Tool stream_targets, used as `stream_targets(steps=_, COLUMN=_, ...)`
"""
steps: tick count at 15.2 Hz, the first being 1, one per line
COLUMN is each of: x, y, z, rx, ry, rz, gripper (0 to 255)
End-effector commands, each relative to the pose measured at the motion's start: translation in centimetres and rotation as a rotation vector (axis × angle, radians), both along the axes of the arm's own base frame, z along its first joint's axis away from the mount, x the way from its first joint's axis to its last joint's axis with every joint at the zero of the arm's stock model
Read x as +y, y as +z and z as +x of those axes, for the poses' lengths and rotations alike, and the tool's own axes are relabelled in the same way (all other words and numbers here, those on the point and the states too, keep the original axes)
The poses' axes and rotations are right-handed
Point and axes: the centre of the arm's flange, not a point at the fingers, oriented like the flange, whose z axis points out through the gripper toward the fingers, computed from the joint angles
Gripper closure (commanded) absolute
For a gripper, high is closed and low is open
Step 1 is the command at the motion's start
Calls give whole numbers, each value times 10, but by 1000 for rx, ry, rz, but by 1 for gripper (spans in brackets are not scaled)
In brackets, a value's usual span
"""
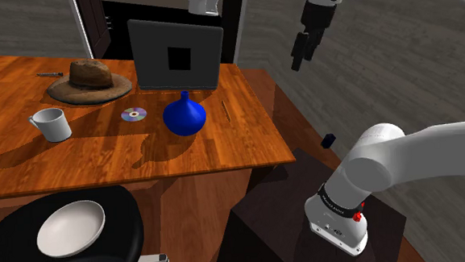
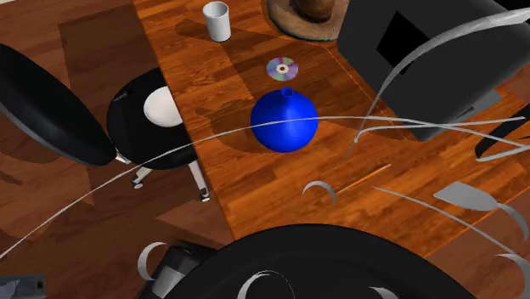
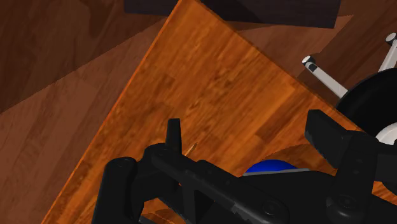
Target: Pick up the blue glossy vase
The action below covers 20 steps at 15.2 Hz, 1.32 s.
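The blue glossy vase [image 1: 184,114], round-bellied with a narrow neck, stands upright on the wooden table [image 1: 79,165] near its right end in the shoulder view. In the second exterior view the vase [image 2: 284,121] sits just below a CD. My black gripper [image 1: 300,59] hangs high in the air, beyond the table's right edge and well above the vase. In the wrist view the gripper [image 3: 248,137] has its fingers apart with nothing between them. A sliver of the vase [image 3: 270,167] peeks out behind the hand, over the table.
Behind the vase stands a dark laptop [image 1: 177,54]. A CD [image 1: 134,114], a white mug [image 1: 53,124] and a brown hat [image 1: 89,80] lie to its left, a pencil [image 1: 226,110] to its right. A black chair holding a white bowl [image 1: 71,228] stands at the table's front.
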Motion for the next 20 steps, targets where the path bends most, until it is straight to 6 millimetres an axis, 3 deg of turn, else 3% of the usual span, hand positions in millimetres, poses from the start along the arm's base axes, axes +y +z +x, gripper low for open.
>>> stream_targets(steps=1, x=0, y=0, z=0, rx=0, ry=0, rz=0, gripper=0)
stream_targets(steps=20, x=92, y=-110, z=211, rx=55, ry=13, rz=50, gripper=0)
